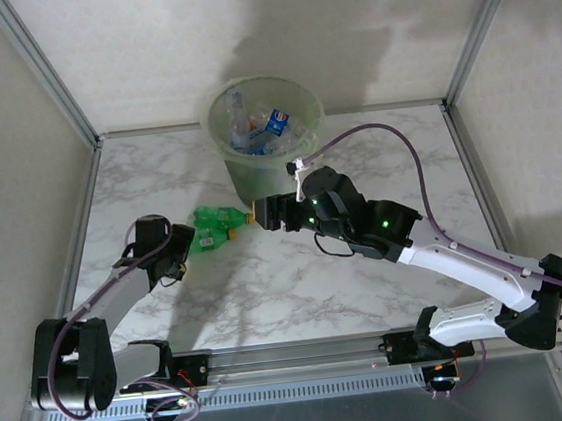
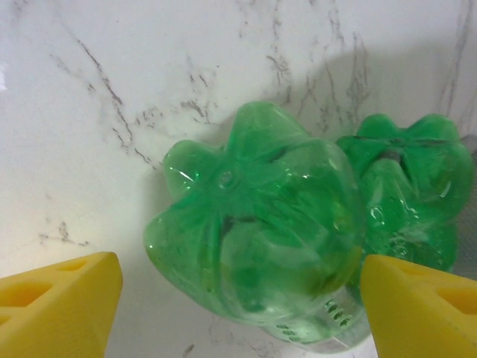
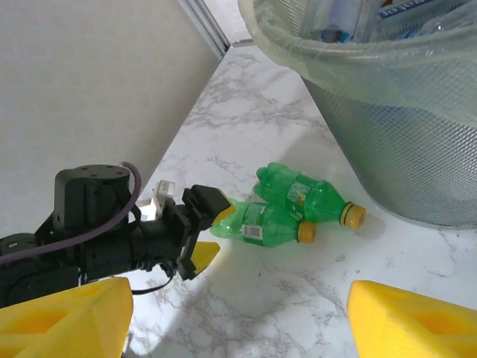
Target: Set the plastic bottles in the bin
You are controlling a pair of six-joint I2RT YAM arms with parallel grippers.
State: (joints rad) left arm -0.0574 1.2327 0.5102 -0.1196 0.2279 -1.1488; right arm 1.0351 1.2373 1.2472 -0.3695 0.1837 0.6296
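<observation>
Most of the haul sits in the bin [image 1: 222, 148] at 12 o'clock on the surface [image 1: 270, 292], blue-labelled bottles [image 1: 274, 123] among it. Two green bottles [image 1: 212, 226] with yellow caps lie side by side at the bin's 7 o'clock, caps toward it.

The left claw [image 2: 246, 298] is spread wide either side of the nearer bottle [image 2: 257, 231], base-on and not yet pinching. The right claw [image 3: 242, 321] hangs wide open and empty near the caps.

My read: this is the pickup. Next it should close squarely on that ribbed base, then lift toward 12 o'clock over the rim.

The labels show a barcode patch, but nothing readable.
</observation>
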